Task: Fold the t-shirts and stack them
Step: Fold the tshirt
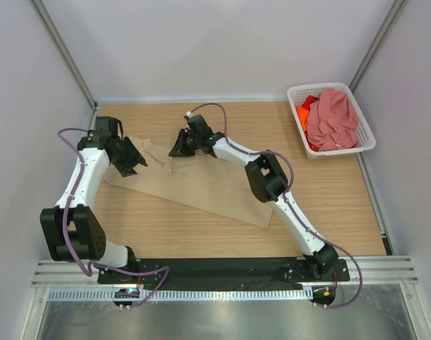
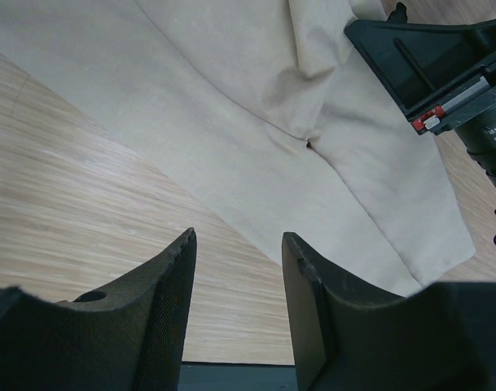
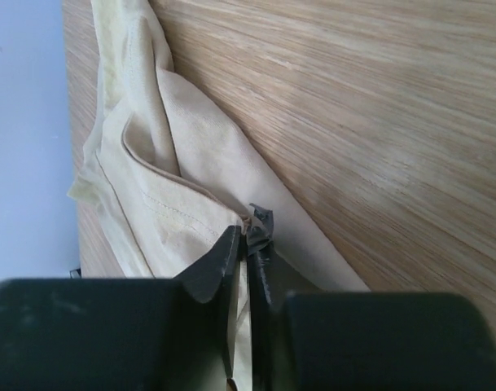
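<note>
The beige-tan t-shirt point(image 1: 201, 185) lies spread across the middle of the table, rumpled at its far left end. My right gripper point(image 1: 180, 147) is shut on a fold of its upper edge; in the right wrist view the cloth point(image 3: 174, 204) is pinched between the jaws point(image 3: 249, 232). My left gripper point(image 1: 134, 161) is open and empty, well above the shirt's left part; its wrist view shows the shirt point(image 2: 313, 138) ahead of the open jaws point(image 2: 235, 244). The dusty pink t-shirt point(image 1: 332, 117) and the bright orange t-shirt point(image 1: 302, 113) lie in the basket.
The white lattice basket point(image 1: 365, 139) stands at the far right corner. Grey walls close the table on the left, back and right. Bare wood point(image 1: 201, 234) lies between the shirt and the arm bases.
</note>
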`<state>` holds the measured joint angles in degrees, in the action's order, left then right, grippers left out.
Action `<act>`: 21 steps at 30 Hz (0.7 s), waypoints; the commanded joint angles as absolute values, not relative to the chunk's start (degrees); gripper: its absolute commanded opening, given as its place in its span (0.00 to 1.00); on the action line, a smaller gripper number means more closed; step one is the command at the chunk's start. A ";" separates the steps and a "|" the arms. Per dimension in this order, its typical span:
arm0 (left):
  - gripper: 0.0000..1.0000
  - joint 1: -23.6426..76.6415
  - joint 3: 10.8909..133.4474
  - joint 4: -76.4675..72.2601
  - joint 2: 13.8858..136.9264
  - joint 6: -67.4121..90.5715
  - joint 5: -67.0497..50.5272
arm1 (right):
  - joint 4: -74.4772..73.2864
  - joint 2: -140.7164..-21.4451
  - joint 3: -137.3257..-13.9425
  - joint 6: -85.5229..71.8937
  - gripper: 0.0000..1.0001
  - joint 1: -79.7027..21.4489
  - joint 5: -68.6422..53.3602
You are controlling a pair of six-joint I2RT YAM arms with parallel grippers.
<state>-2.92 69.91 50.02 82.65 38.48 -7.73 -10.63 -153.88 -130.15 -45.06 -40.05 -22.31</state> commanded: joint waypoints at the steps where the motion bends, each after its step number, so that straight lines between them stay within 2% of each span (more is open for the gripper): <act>1: 0.48 -3.60 71.98 50.10 81.91 37.44 -8.09 | -9.49 -153.28 -133.77 -46.32 0.08 -40.17 -23.38; 3: 0.48 -3.87 72.42 50.45 81.65 37.44 -7.82 | -9.40 -152.76 -133.68 -46.41 0.01 -40.17 -23.29; 13: 0.48 -6.84 73.65 51.85 81.74 38.14 -7.47 | -11.78 -147.04 -131.05 -46.93 0.01 -41.22 -26.19; 21: 0.48 -10.55 74.09 52.73 82.00 38.41 -9.58 | -8.35 -144.84 -129.28 -48.69 0.01 -44.03 -27.86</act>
